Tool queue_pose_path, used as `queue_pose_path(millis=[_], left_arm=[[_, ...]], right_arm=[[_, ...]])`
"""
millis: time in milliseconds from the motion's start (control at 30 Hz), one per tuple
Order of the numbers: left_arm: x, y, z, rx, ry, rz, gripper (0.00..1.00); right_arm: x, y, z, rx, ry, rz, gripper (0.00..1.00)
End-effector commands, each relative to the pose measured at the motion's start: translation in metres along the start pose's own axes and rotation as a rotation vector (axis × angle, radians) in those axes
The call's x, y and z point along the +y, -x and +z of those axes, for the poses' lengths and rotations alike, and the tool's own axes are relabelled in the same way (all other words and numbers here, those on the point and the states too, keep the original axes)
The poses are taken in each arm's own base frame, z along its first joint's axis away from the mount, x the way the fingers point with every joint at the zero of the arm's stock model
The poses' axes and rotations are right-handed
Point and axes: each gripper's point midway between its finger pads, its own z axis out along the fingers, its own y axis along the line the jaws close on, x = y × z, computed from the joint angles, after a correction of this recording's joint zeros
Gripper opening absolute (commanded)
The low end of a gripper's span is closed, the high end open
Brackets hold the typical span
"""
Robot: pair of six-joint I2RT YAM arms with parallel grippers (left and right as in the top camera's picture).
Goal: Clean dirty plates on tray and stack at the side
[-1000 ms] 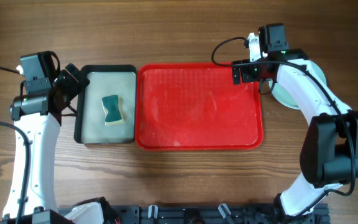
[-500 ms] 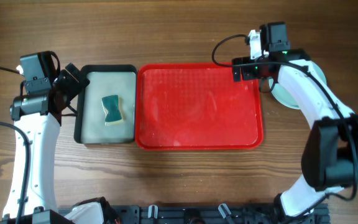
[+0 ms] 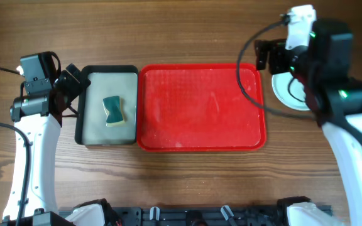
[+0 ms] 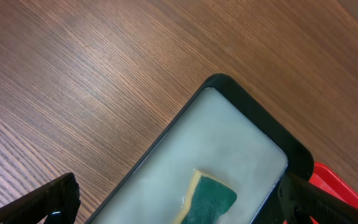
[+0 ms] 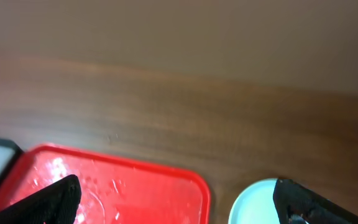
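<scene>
1. The left gripper [image 3: 74, 88] is hovering, jaws spread wide and empty, over the black-rimmed tray [image 3: 109, 68] holding a green sponge [image 3: 112, 110].
2. The right gripper [image 3: 270, 59] is hanging wide apart, empty, near the red tray [image 3: 200, 107]'s far right corner.
3. The plates [image 3: 285, 88] are sitting on the table [image 3: 181, 31] just right of the red tray.

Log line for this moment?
tray: no plates | plates: beside tray | sponge: in black tub | left pincer: open | right pincer: open

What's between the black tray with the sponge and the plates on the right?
The red tray lies between them, filling most of that stretch. The overhead view shows it best.
</scene>
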Motion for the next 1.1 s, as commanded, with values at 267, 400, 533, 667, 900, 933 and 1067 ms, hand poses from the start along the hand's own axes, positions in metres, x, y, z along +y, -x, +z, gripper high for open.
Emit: queue_pose_path(millis=[267, 400, 533, 667, 900, 933, 1067], left_arm=[[0.0, 0.008, -0.004, -0.023, 0.001, -0.019, 1.0], [0.0, 0.008, -0.004, -0.023, 0.001, -0.019, 1.0], [0.0, 0.008, -0.004, -0.024, 0.002, -0.019, 1.0], [0.0, 0.008, -0.004, -0.023, 0.001, -0.019, 1.0], [0.0, 0.008, -0.004, -0.023, 0.001, -0.019, 1.0], [0.0, 0.008, -0.004, -0.023, 0.001, -0.019, 1.0], [0.0, 0.008, -0.004, -0.023, 0.001, -0.019, 1.0]], right_arm=[[-0.001, 0.033, -0.131, -0.265, -0.062, -0.032, 1.0], [-0.006, 0.029, -0.16, -0.301, -0.115, -0.061, 1.0], [-0.002, 0.031, -0.177, -0.344, -0.099, -0.065, 1.0], [0.005, 0.027, -0.183, -0.383, -0.069, -0.086, 1.0], [0.021, 0.008, -0.172, -0.575, 0.009, -0.125, 1.0], [0.025, 0.003, -0.169, -0.603, 0.033, -0.136, 1.0], [0.044, -0.025, -0.157, -0.705, 0.134, -0.184, 1.0]])
